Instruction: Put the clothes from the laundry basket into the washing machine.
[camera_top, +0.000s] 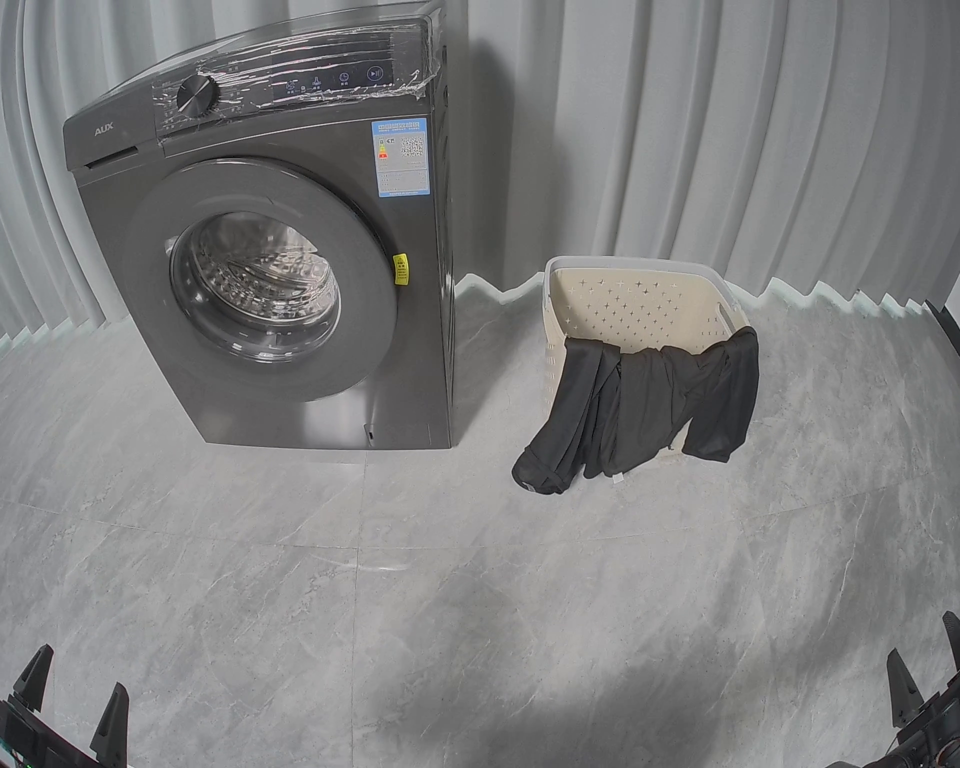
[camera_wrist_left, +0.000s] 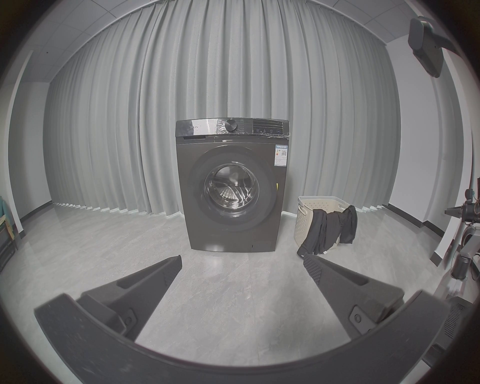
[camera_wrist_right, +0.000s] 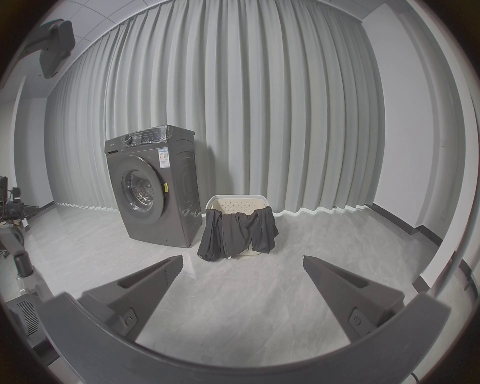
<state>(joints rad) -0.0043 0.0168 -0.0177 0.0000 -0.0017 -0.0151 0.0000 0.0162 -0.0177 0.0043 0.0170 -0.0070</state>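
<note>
Left gripper (camera_wrist_left: 241, 260) and right gripper (camera_wrist_right: 242, 259) hang spread and empty, well short of the dark garment (camera_top: 640, 410) draped over the laundry basket (camera_top: 640, 268); approaching it likely comes first.

dark grey washing machine (camera_top: 300, 330), cream star-perforated laundry basket (camera_top: 640, 300), black clothes (camera_top: 640, 410), grey marbled floor (camera_top: 450, 600)
</note>
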